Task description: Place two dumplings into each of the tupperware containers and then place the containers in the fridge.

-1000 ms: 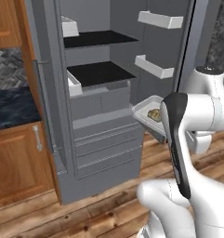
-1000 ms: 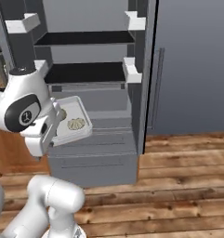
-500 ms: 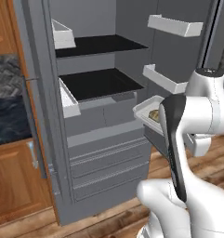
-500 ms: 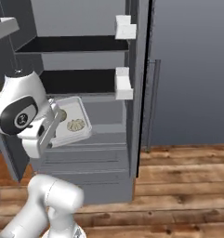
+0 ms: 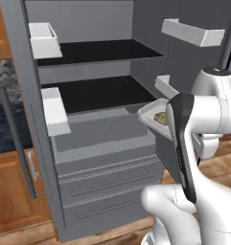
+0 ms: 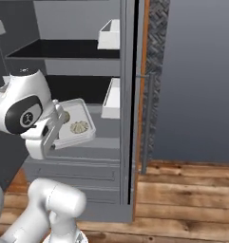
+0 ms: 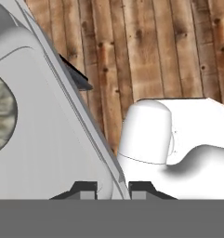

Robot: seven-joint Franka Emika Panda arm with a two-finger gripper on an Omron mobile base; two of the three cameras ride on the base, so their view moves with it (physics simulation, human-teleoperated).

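Here: tray (image 6: 74, 124), left of centre in the right base view, rim clenched in the jaws of the gripper (image 7: 112, 188); two dumplings (image 6: 79, 127) inside; open fridge (image 5: 102, 143) behind, shelves dark.

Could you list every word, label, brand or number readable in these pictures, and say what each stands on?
None: no readable text on the fridge, the tupperware container held by the gripper, or the dumplings.
A small round dark mark on the arm's joint is too blurred to read.
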